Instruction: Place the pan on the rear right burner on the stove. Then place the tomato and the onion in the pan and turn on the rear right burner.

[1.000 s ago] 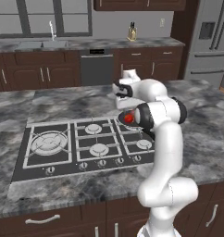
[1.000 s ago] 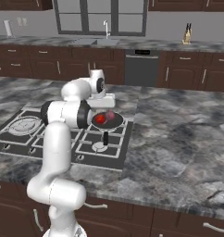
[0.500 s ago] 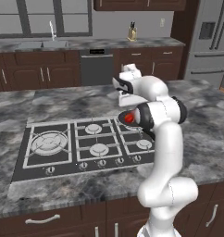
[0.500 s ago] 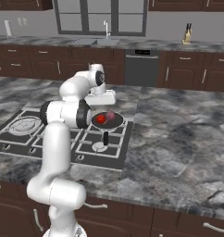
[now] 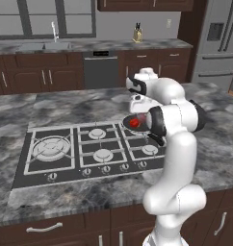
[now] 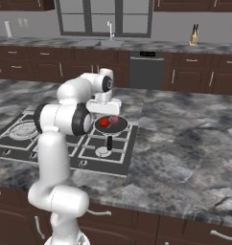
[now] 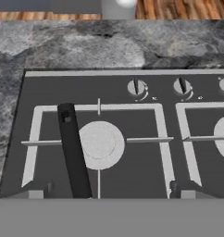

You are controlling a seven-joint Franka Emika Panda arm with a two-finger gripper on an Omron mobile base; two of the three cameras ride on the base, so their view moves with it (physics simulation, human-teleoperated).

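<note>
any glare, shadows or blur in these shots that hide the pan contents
Right base view: flat even light, the bright red tomato and dull maroon-pink onion read clearly in the dark round pan. Left base view: the white arm covers only the right edge of the pan. Hand view: sharp, no glare, the pan's black handle over a burner.

Your two base views look forward and down from behind the arm, left and right, sharing the stove (image 5: 89, 149) and the pan (image 6: 111, 125). Your hand view looks close down on a burner grate and knobs (image 7: 136, 87).

Bright red tomato (image 6: 104, 123), maroon-pink onion (image 6: 114, 120) — dark pan (image 6: 110, 127), grey-veined counter (image 6: 185, 143).
</note>
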